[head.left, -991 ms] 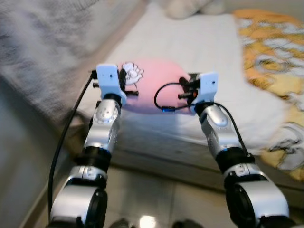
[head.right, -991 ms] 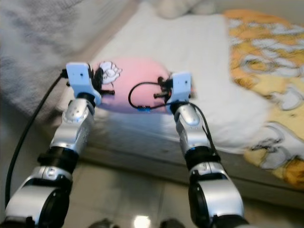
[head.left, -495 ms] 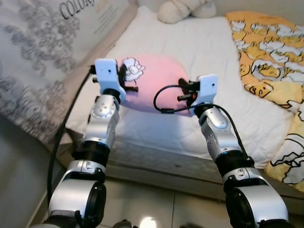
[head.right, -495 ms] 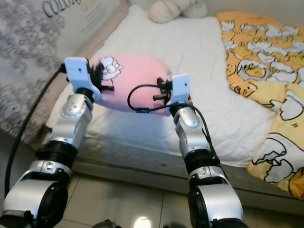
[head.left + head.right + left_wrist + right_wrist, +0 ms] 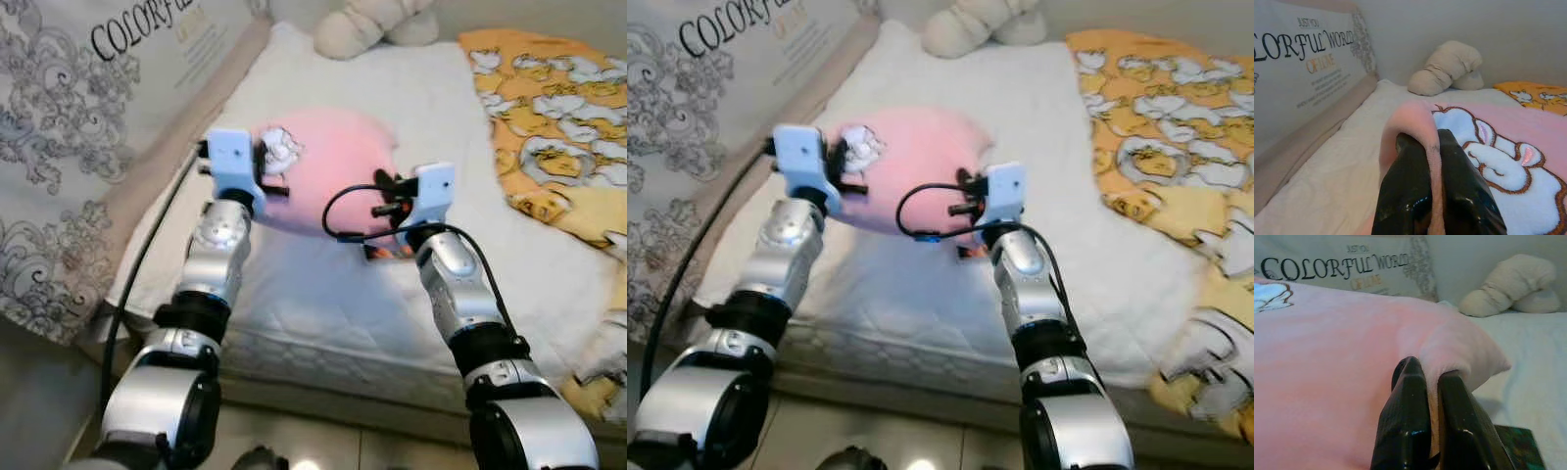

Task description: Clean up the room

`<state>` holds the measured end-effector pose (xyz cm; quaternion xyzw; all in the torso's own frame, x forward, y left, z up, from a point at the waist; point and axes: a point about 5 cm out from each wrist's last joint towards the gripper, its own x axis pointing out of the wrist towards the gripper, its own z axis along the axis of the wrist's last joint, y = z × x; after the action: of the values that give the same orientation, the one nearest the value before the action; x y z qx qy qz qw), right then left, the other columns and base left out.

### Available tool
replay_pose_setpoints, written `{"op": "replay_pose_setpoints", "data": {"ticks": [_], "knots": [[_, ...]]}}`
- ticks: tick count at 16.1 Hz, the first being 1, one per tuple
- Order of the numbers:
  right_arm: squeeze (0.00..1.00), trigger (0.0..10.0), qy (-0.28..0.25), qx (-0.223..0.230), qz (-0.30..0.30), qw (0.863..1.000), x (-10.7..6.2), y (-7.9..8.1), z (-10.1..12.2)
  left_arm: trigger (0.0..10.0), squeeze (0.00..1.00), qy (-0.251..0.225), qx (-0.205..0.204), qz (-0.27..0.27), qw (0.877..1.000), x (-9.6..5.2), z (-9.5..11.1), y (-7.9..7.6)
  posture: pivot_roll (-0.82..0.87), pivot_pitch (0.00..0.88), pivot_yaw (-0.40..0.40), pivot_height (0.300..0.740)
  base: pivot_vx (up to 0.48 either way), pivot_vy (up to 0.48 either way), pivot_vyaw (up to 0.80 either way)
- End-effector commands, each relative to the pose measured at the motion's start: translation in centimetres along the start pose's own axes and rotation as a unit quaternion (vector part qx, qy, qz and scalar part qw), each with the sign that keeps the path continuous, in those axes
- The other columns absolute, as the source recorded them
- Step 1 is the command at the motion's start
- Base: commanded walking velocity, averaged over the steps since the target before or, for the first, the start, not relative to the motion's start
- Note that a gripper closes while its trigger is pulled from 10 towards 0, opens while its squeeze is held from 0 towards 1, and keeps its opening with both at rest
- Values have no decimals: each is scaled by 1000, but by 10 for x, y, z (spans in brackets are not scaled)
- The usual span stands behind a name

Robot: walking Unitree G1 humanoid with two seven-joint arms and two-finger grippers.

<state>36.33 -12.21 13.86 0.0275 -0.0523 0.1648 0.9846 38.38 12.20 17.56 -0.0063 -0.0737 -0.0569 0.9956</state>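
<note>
Over the near half of the bed (image 5: 323,294), both arms reach forward and hold a pink pillow (image 5: 328,181) between them. The left gripper (image 5: 1434,161) has its fingers clenched on a fold at the pillow's left edge, and the right gripper (image 5: 1426,401) has its fingers pinched on the pillow's right corner.

The step in hand looks like carrying or repositioning the pillow as part of tidying the bed. The next move probably calls for taking it toward the far end, near the cream stuffed toy (image 5: 367,27) by the wall, and setting it flat before either pair of fingers lets go. Both arms would need to travel together, since an uneven pull could tug the fabric out of one grip.

The pillow is soft and plush, plain pink, with a white cartoon figure outlined in brown near its left end. It sits above the white mattress cover, between the grey patterned headboard (image 5: 88,127) on the left and the yellow duck-print blanket (image 5: 549,108) on the right. A small dark object (image 5: 1520,448) lies on the bed just under the right corner.
</note>
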Motion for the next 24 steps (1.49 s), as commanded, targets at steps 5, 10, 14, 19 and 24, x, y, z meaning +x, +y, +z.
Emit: {"op": "replay_pose_setpoints", "data": {"ticks": [5,10,14,19,24], "knots": [[184,10000,-8,0,-14,1000,-4,-10,6,10000,0,4,-28,27,999,9,7,-2,23,0,8,740,0,467,0],[188,10000,-5,0,-18,1000,-6,-12,5,10000,0,19,-18,7,1000,12,1,-15,13,0,15,740,52,439,0],[192,10000,-5,1,-27,1000,-8,-14,5,10000,0,17,2,-8,1000,16,4,-24,2,0,29,740,300,143,0],[188,10000,-2,1,-34,999,-12,-17,3,10000,0,11,-12,0,1000,14,1,-30,-5,0,34,740,185,0,0],[231,10000,4,-6,-36,999,-12,-18,3,10000,0,13,-12,5,1000,13,-2,-29,-3,0,28,740,468,0,341]]}}
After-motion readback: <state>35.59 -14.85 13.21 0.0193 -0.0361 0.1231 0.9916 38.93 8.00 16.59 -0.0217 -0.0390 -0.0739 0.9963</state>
